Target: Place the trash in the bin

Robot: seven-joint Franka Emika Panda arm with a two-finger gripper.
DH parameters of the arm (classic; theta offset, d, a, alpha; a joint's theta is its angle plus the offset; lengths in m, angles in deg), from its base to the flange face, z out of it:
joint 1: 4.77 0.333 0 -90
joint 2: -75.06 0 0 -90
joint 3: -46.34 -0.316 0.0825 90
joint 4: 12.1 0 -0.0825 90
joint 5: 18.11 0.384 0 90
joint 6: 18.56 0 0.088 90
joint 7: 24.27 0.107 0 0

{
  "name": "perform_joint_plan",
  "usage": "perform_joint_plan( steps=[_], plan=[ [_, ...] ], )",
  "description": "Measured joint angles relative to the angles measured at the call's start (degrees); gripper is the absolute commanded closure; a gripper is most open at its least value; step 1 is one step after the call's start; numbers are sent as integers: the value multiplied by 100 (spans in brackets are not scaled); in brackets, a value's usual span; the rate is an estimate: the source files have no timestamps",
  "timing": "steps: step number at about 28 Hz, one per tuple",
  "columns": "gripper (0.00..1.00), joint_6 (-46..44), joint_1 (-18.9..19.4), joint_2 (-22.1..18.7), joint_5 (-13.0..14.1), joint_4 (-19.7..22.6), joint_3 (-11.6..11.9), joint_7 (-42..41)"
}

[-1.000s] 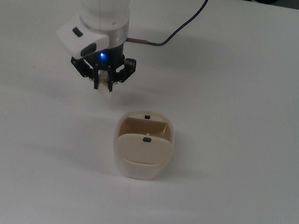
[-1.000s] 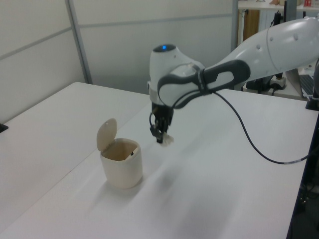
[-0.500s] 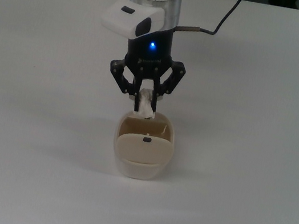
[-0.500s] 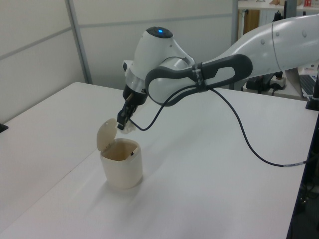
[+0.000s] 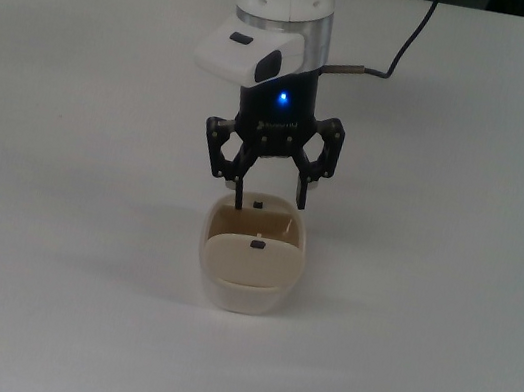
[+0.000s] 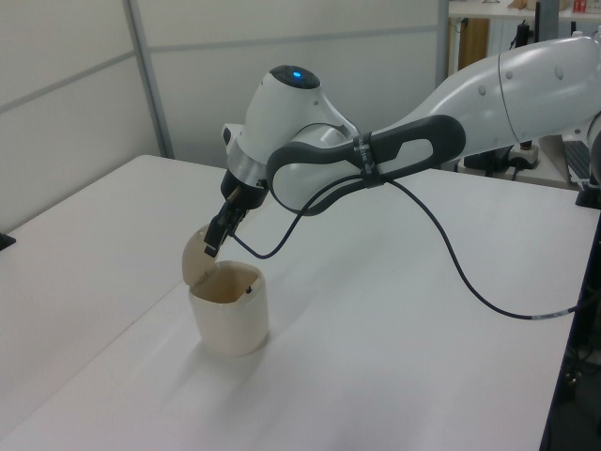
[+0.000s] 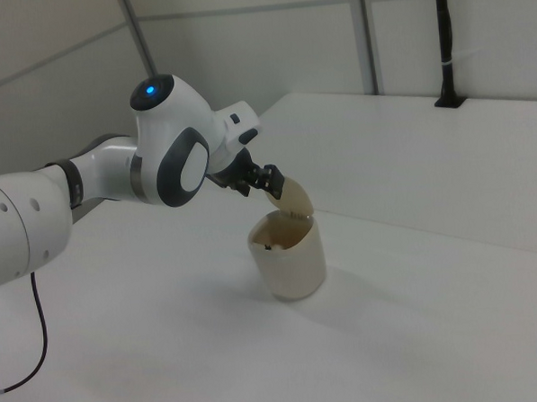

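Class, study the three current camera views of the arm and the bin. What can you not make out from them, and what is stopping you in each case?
- The trash: in no view; the open gripper holds nothing.
- Bottom of the bin: its raised lid covers it in the top view; its wall blocks it in the left and right views.
- Arm base: cut off by every view's edge.

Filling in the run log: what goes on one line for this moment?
gripper: open, empty, above bin opening | bin: upright, lid flipped up | trash: not visible | table: otherwise bare
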Motion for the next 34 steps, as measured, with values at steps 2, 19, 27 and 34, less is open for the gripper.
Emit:
perform_joint_plan(
  steps=[2,19,27,34],
  plan=[
    [0,0,-7,-17,0,-5,8,81],
    [0,-2323,-73,-942,0,-61,71,248],
    [0,-3742,-75,-1321,-1,-189,208,270],
    [0,-4674,-77,-1443,0,-444,421,270]
  ],
)
